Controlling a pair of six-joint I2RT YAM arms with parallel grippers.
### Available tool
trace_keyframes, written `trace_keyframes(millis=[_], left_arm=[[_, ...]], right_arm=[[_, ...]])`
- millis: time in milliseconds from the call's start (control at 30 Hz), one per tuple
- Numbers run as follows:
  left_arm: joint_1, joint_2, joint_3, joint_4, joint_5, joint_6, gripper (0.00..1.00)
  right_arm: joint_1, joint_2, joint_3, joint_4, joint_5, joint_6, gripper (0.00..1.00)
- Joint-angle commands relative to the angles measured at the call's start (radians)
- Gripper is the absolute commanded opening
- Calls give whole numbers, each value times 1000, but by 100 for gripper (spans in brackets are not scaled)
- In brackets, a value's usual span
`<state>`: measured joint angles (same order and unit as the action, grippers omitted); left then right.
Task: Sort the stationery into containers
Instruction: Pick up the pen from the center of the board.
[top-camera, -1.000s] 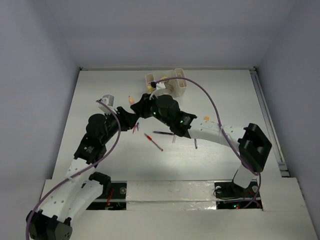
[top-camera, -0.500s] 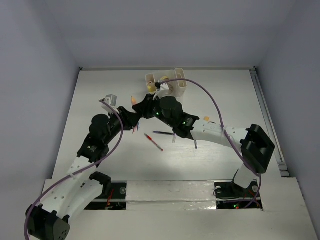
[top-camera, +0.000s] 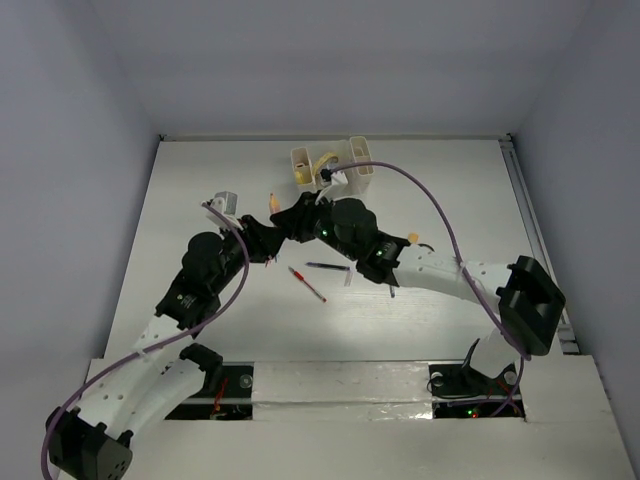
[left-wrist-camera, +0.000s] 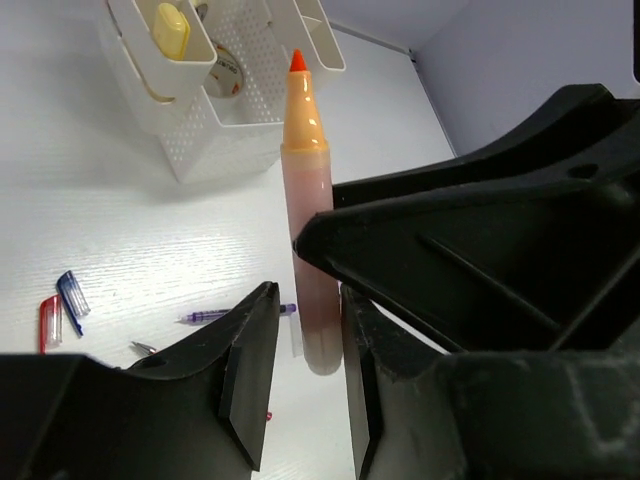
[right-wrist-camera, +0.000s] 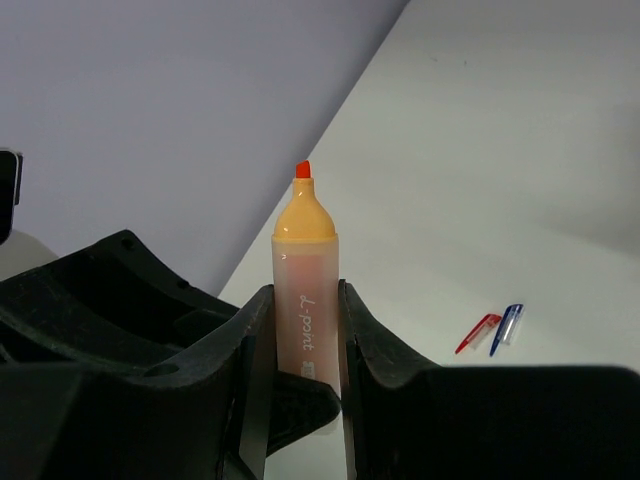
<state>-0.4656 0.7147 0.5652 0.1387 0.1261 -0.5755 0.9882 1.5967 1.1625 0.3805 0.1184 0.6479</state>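
Observation:
An orange highlighter (top-camera: 272, 201) stands upright above the table between both grippers. My right gripper (right-wrist-camera: 304, 300) is shut on its barrel (right-wrist-camera: 305, 255), both fingers pressed against it. My left gripper (left-wrist-camera: 305, 305) is open around the lower barrel (left-wrist-camera: 306, 200): the right finger touches it and a gap shows at the left finger. In the top view the left gripper (top-camera: 266, 238) and right gripper (top-camera: 287, 216) meet left of the white organizer (top-camera: 362, 150). The organizer (left-wrist-camera: 230, 150) holds a yellow stick (left-wrist-camera: 172, 28) and a tape roll (left-wrist-camera: 226, 76).
On the table lie a red pen (top-camera: 307, 284), a dark pen (top-camera: 327, 266) and another short pen (top-camera: 391, 288). A red cap (left-wrist-camera: 49, 322), a blue cap (left-wrist-camera: 72, 295) and a purple pen (left-wrist-camera: 215, 315) lie below the grippers. A small orange item (top-camera: 413, 237) lies at the right.
Both grippers and the highlighter have shifted a little to the right, toward the organizer. The right arm has swung further right at its elbow.

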Motion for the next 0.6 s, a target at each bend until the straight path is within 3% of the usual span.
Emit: trace_keyframes(millis=[0,133,300,467,500,533,567], left_arm=[[-5,26,16,32,-163,26,27],[-25,42,24,30,-203,28,25],[-47,22,18,19,-240,29,0],[-56,-14,15,6,-240,35,0],[-56,-20,13,2,-237,35,0],[-56,-33,13,-10,-230,37,0],[-56,-38,15,-16,-227,37,0]], right_arm=[[64,-64,-1,14,-37,-5,0],[85,-63,-1,-6,16,-30,0],[95,-83,-24,-9,43,-34,0],[95,-92,-29,-40,52,-48,0],[95,-102,-29,-58,56,-54,4],[95,-109,-27,-67,69,-71,16],[95,-119,-27,-96,79,-79,22]])
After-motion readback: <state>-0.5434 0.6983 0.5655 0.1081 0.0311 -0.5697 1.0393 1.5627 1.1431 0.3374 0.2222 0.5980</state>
